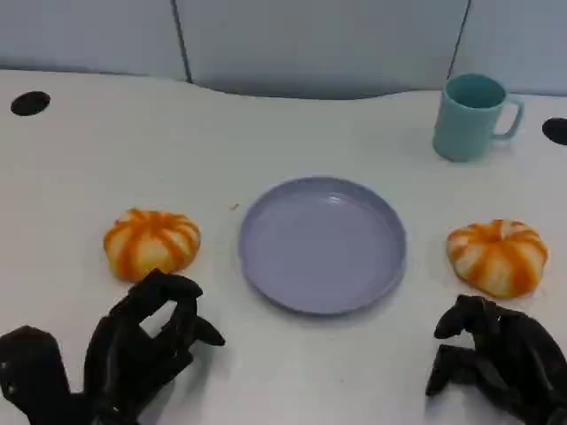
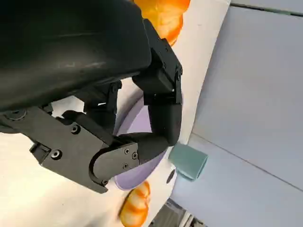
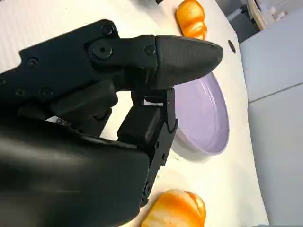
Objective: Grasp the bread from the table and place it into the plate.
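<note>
Lavender plate [image 1: 322,244] sits at the centre of the head view on the white table [image 1: 106,150], with nothing on it. Two orange-and-white striped breads flank it: the left bread [image 1: 151,243] lies at the middle left of the frame, apart from the plate's rim, and the right bread [image 1: 497,255] lies at the middle right, also clear of the plate. A teal mug [image 1: 471,116] stands upright at the upper right, behind the plate, with its handle toward the right edge.

At the lower left, the left hand [image 1: 146,341] is just below the left bread, fingers curled loosely and apart, holding nothing; whether a fingertip touches the bread is hard to tell. At the lower right, the right hand [image 1: 496,359] is just below the right bread, fingers bent and parted, also empty.

From the left wrist, the left hand's fingers [image 2: 163,111] reach toward the plate [image 2: 128,177], with one bread [image 2: 165,16] at the top edge, another [image 2: 135,208] at the bottom and the mug [image 2: 188,161] beside it. From the right wrist, fingers [image 3: 184,54] lie over the plate [image 3: 203,118], with a bread [image 3: 176,210] at the bottom.
</note>
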Motion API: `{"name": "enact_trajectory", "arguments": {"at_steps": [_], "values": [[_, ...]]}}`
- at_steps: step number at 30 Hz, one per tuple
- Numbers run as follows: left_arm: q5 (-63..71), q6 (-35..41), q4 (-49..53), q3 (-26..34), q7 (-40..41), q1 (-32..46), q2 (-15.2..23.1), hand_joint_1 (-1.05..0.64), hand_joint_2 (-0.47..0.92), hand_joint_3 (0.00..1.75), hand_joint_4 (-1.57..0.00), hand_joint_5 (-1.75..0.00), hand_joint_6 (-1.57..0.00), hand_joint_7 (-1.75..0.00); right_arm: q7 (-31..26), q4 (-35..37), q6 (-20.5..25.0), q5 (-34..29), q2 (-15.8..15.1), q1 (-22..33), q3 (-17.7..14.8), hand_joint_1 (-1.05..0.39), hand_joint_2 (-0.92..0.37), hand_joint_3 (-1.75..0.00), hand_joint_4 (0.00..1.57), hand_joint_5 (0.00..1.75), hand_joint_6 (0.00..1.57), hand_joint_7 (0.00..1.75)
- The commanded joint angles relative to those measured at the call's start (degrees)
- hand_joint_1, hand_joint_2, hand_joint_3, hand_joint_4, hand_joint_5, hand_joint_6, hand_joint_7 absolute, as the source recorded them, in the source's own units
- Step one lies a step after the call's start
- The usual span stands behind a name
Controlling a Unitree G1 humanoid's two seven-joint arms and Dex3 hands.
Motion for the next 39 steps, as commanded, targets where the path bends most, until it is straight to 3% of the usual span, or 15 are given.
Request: {"name": "enact_trajectory", "arguments": {"at_steps": [1, 33, 38, 39], "values": [[0.12, -0.2, -0.9, 0.04, 0.0, -0.05, 1.04, -0.48, 0.61, 0.89, -0.68, -1.6, -0.59, -1.41, -0.01, 0.6, 0.35, 0.1, -0.44, 0.6, -0.3, -0.43, -0.92, -0.46, 1.21, 1.16, 1.12, 1.08], [0.52, -0.84, -1.37, 0.01, 0.34, 0.14, 0.87, -0.49, 0.56, 0.97, -0.66, -1.6, -0.58, -1.43, 0.23, 0.84, -0.09, 0.04, -0.39, 0.65, -0.12, -0.43, -0.92, -0.46, 1.2, 1.16, 1.12, 1.07], [1.11, -4.44, -1.22, 0.11, -0.03, 0.0, 0.91, -0.47, 0.59, 0.91, -0.67, -1.51, -0.63, -1.28, -0.14, 0.76, 0.21, -0.06, -0.17, 0.62, 0.02, -0.43, -0.92, -0.45, 1.21, 1.16, 1.12, 1.08], [1.6, -6.32, -1.15, 0.06, -0.19, -0.01, 0.91, -0.45, 0.63, 0.82, -0.66, -1.33, -0.63, -1.05, -0.27, 0.8, 0.11, -0.16, -0.05, 0.57, 0.1, -0.43, -0.92, -0.45, 1.22, 1.17, 1.12, 1.08]]}}
